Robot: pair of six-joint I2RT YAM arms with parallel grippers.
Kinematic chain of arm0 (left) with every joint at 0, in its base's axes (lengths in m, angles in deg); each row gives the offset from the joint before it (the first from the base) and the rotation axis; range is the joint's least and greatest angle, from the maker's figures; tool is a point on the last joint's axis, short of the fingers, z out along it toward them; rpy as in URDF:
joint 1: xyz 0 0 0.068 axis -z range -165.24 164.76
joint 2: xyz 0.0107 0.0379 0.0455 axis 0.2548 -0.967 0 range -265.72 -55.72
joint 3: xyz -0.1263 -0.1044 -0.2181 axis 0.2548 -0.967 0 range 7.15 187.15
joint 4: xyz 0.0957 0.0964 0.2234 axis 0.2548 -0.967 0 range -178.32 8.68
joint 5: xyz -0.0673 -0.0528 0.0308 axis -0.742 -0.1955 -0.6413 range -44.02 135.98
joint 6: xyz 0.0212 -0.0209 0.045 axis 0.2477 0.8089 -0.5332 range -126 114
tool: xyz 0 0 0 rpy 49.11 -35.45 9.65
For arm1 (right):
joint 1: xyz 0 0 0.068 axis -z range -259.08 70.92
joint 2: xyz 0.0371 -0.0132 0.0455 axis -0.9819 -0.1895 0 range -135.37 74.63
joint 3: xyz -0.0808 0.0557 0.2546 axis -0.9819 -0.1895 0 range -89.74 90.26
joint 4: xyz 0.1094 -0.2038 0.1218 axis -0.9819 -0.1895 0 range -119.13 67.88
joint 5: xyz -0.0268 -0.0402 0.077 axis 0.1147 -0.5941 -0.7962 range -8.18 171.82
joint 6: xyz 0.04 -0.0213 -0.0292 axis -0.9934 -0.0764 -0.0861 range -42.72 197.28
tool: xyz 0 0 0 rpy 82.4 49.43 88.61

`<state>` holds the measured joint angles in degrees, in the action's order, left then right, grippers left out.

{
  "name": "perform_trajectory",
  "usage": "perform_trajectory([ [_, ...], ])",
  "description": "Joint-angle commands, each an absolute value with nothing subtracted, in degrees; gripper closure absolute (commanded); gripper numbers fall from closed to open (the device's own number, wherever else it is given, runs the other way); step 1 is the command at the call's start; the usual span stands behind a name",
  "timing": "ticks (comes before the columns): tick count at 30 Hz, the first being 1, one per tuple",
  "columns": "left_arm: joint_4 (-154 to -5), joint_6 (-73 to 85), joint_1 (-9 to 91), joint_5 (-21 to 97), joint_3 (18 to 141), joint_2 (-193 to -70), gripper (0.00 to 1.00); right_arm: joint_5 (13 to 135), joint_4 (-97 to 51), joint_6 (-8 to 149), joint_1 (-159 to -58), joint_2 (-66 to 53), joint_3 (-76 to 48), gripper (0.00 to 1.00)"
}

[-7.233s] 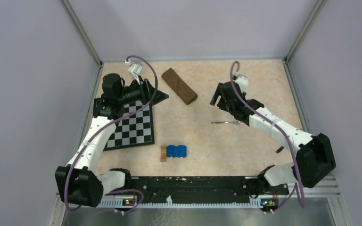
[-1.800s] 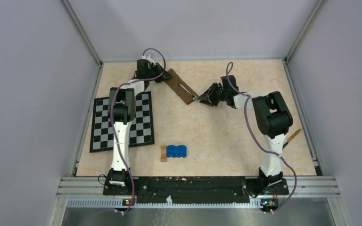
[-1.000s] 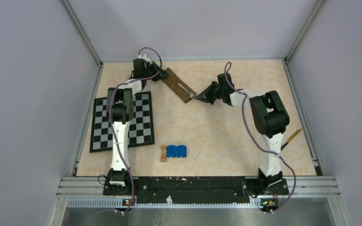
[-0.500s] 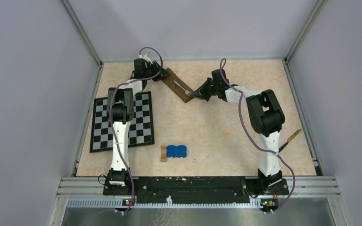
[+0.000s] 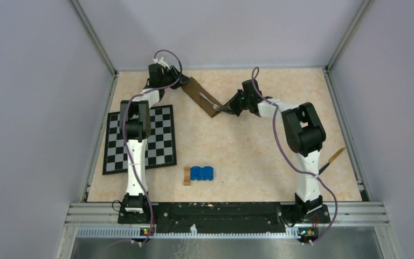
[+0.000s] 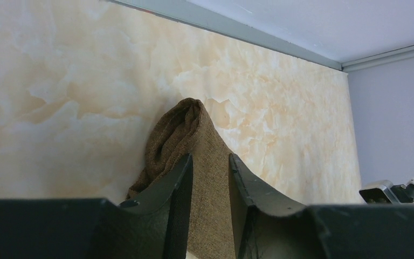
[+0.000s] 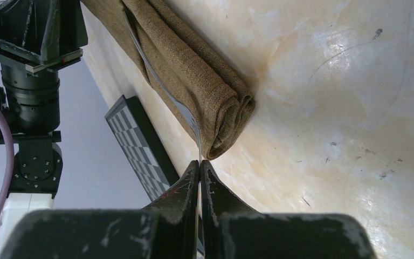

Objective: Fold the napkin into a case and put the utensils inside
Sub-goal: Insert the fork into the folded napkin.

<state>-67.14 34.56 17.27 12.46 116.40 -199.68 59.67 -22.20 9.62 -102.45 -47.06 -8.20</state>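
The napkin is folded into the case (image 5: 202, 97), a long brown strip lying aslant at the back middle of the table. My left gripper (image 5: 178, 83) is at its far left end, and in the left wrist view the open fingers (image 6: 210, 156) straddle the bunched cloth (image 6: 194, 129). My right gripper (image 5: 226, 108) is at the case's near right end, shut on a thin silver utensil (image 7: 186, 110). That utensil runs from the closed fingertips (image 7: 200, 162) along the top of the case (image 7: 194, 70). Part of its metal shows on top of the strip (image 5: 209, 100).
A checkered mat (image 5: 140, 140) lies at the left under the left arm. A blue object (image 5: 201, 173) and a small tan wooden block (image 5: 186, 176) sit near the front middle. A tan stick-like item (image 5: 335, 156) lies by the right edge.
My right gripper has slid left and pushed the silver utensil further along the top of the case. The left fingers have partly closed, and that gripper has drawn back a little toward the back left.
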Motion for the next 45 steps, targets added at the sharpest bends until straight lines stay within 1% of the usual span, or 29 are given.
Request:
perform_trajectory([
  [1, -65.14, 34.07, 16.87, 13.30, 120.62, -200.84, 0.64, 60.03, -21.72, 10.42, -101.95, -44.37, -6.50, 1.00],
  [6, -66.04, 34.56, 17.03, 13.21, 120.72, -202.89, 0.66, 60.83, -23.87, 11.20, -101.84, -44.78, -5.66, 1.00],
  [18, -66.81, 33.54, 17.14, 13.59, 118.50, -203.24, 0.69, 62.05, -25.16, 12.76, -101.25, -43.55, -6.03, 1.00],
  [38, -67.91, 32.47, 17.23, 13.37, 118.44, -203.27, 0.70, 62.15, -27.93, 11.66, -103.95, -53.97, 6.95, 1.00],
  [45, -67.91, 32.02, 17.23, 13.48, 118.32, -203.12, 0.71, 63.67, -28.81, 12.39, -103.98, -52.57, 5.93, 1.00],
])
